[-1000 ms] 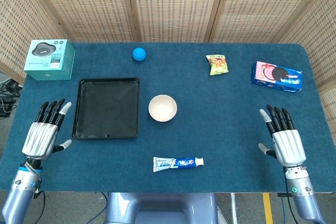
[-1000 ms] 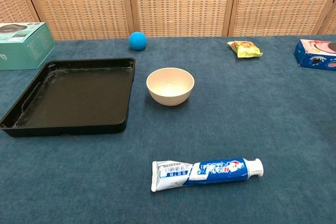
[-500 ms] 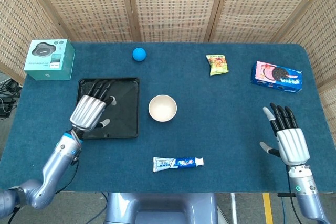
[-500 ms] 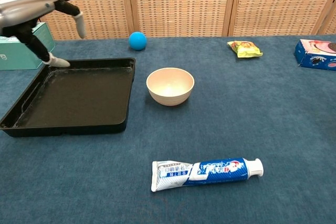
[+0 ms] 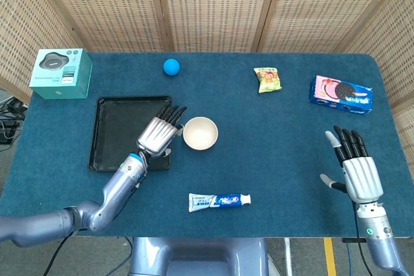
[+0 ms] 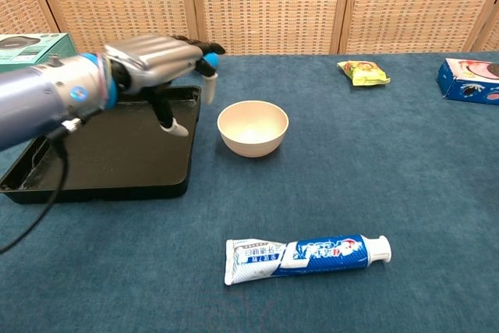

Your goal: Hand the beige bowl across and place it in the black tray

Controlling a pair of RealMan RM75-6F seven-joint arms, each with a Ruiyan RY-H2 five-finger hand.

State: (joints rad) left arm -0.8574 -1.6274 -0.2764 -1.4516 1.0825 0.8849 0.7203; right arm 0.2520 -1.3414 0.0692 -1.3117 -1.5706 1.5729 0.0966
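The beige bowl (image 5: 200, 133) (image 6: 253, 127) stands upright and empty on the blue table, just right of the black tray (image 5: 115, 139) (image 6: 86, 163). My left hand (image 5: 160, 132) (image 6: 162, 60) hovers over the tray's right edge with fingers spread, its fingertips close to the bowl's left rim but apart from it, holding nothing. At the table's near right corner my right hand (image 5: 358, 168) is held flat with fingers apart and empty; the chest view does not show it.
A toothpaste tube (image 5: 219, 200) (image 6: 306, 256) lies near the front edge. At the back are a blue ball (image 5: 171, 66) (image 6: 204, 60), a teal box (image 5: 61, 73), a snack packet (image 5: 267, 79) (image 6: 362, 72) and a blue cookie box (image 5: 340, 94).
My left arm has swung from the table's left edge rightward across the tray, ending beside the bowl. The right hand has barely shifted. The bowl has not moved.
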